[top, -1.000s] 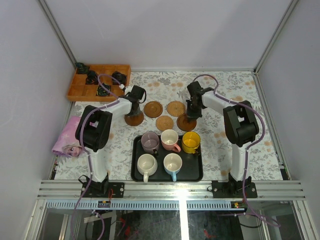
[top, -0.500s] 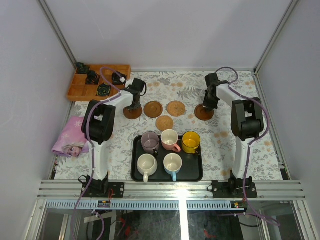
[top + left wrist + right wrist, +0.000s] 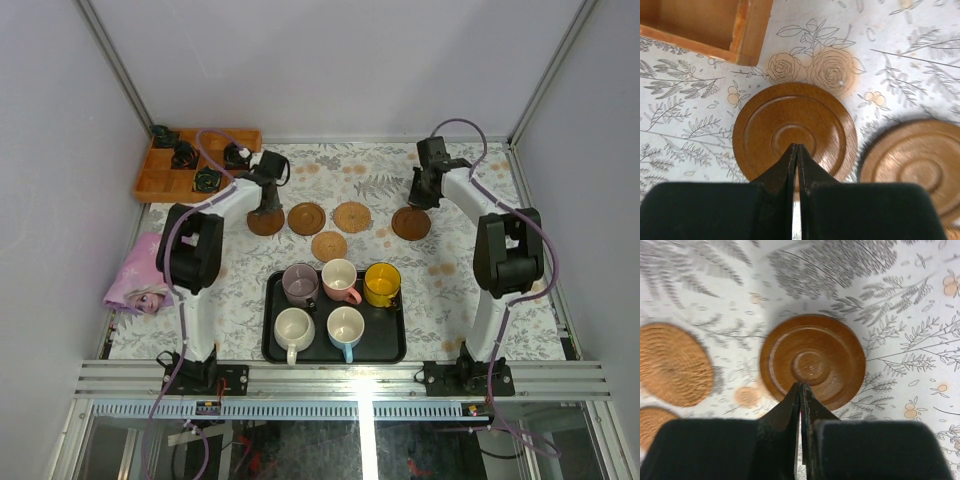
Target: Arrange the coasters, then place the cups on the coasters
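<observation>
— Moved since the last check?
— Right-end coaster (image 3: 411, 223): now out from beside the tray, at the row's right end. Left-end coaster (image 3: 266, 222): slightly farther back.
— Nearest items?
— Black tray (image 3: 268, 345) holding five cups: cream-white cup (image 3: 293, 329) and light blue cup (image 3: 346, 327) in front; mauve cup (image 3: 300, 284), pink cup (image 3: 340, 279) and yellow cup (image 3: 382, 284) behind.
— Mid surface (image 3: 470, 270)?
— Lone coaster (image 3: 329, 245) just beyond the tray. Two middle coasters (image 3: 306, 217) sit between the end pair.
— Fingers?
— Left gripper (image 3: 796, 147): fingers closed, empty, tips over the left-end coaster. Right gripper (image 3: 800, 386): likewise over the right-end coaster.
— Farthest?
— Wooden box (image 3: 160, 185), far left corner.
</observation>
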Robot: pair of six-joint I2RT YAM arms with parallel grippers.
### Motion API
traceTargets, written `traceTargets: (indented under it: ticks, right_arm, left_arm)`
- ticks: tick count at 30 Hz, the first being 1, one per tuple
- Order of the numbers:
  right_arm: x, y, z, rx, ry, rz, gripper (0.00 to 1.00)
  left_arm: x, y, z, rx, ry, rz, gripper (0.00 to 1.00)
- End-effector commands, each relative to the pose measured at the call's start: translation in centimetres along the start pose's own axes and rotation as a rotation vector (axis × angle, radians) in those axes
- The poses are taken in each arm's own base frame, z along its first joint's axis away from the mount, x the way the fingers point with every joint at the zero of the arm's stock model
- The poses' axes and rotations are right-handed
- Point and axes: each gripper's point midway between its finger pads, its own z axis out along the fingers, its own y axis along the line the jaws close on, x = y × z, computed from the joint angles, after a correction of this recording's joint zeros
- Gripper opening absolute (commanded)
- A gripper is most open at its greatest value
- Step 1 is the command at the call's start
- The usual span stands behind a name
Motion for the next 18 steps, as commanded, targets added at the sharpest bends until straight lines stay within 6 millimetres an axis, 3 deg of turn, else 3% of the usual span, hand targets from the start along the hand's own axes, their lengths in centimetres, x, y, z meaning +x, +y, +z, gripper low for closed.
traceTargets:
  ticks: [1,5,8,13,18]
  right_arm:
    - [-2.3,4.5,-4.2,-0.148,-0.137,-0.09,0.0]
    - [-1.5,8.3,-4.3,-0.244,-0.134,-0.169,0.0]
    - [-0.9,11.1,-3.6,-0.308,-0.1,-0.213,0.0]
    - [-1.0,15.2,-3.2,-0.383,-0.1,-0.289,0.0]
    - [-0.5,17.0,-1.8,-0.413,-0.068,-0.314,0.0]
  left_arm:
    - [-2.9,-1.0,-4.5,0.114,-0.094,-0.005,0.0]
    - [-2.6,-2.6,-6.3,0.192,-0.111,0.012,0.0]
    - [-1.5,-4.9,-6.5,0.267,-0.093,0.048,0.0]
    - [0.6,-8.7,-5.3,0.305,-0.056,0.13,0.0]
    - [1.8,-10.8,-3.9,0.329,-0.025,0.16,0.0]
